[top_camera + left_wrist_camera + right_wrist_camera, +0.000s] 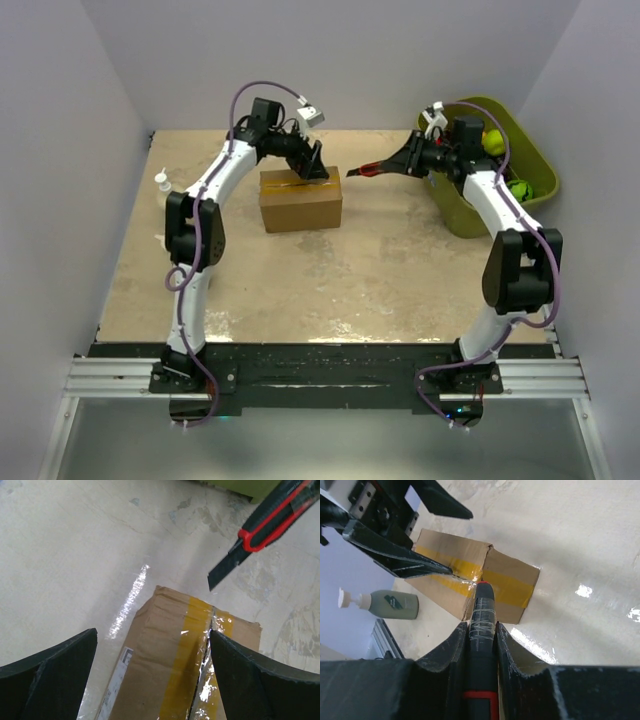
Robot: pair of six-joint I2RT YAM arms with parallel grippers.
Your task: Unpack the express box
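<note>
the express box (300, 198) sits left of centre on the table (400, 280), taped top up. over its far edge the left gripper (315, 165) hangs spread. to its right the right gripper (403, 161) pinches a utility knife (372, 170), blade seemingly just short of the box.

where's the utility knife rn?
Top view: the red-and-black utility knife is clamped in the right gripper, blade just right of the brown cardboard express box.
</note>
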